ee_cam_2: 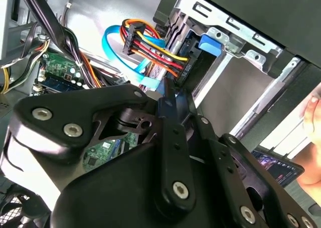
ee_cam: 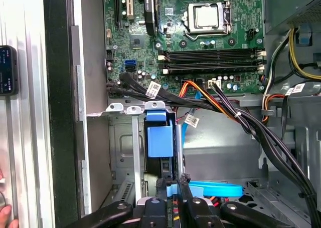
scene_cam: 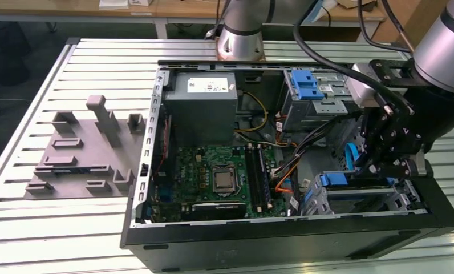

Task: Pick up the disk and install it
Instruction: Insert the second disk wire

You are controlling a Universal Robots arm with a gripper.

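Gripper [scene_cam: 379, 165] is down inside the open computer case [scene_cam: 288, 240], fingers closed on the blue edge of the disk [ee_cam: 160, 138], which stands on edge in the metal drive cage [ee_cam: 125, 138] straight ahead of the fingers, probably so it slides along the cage rails. Cable bundle [ee_cam: 225, 107] runs just beyond the cage; the motherboard [ee_cam: 200, 37] lies further out, so the grip stays narrow.
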